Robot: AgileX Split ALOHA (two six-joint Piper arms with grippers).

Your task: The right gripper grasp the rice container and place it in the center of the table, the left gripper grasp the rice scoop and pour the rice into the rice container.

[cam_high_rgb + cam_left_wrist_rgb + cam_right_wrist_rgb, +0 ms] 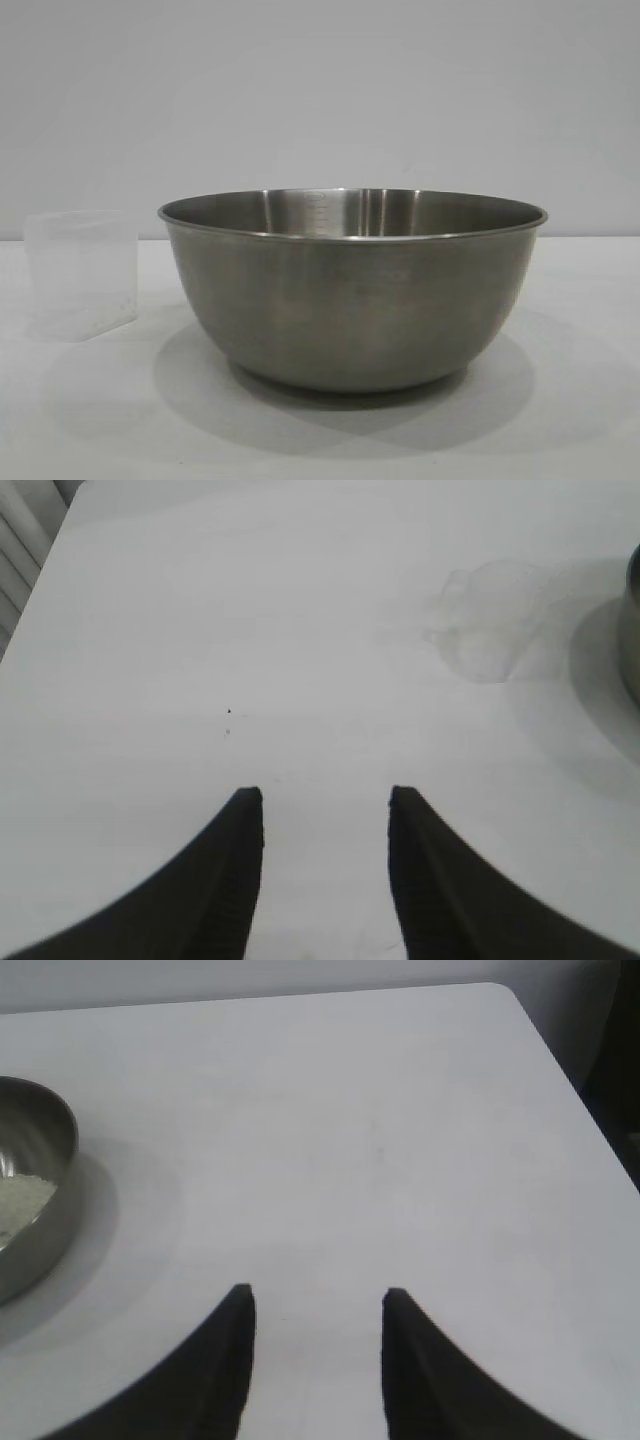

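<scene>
**Both arms clear, bowl filled, cup empty: few hazards left**

On the plain white cloth-covered table (80, 420), the large round stainless-steel mixing bowl (352, 300) stands upright near the middle of the exterior view, and the small translucent clear plastic measuring cup (82, 275) sits just beside it on that view's left, apart from its wall. A white mass of rice grains (22, 1205) lies inside the bowl, seen from the right wrist; the cup looks empty.

The left gripper (325, 810) hangs over bare cloth, jaws parted with nothing between them, the cup well ahead of it. The right gripper (315, 1305) is likewise released and empty, the bowl off to one side.

Judging from this, the pouring looks done. The remaining risk is a careless sweep. An arm swinging toward the middle could clip the bowl's rolled rim and slide it, or knock the light cup over, since little would hold it down.
</scene>
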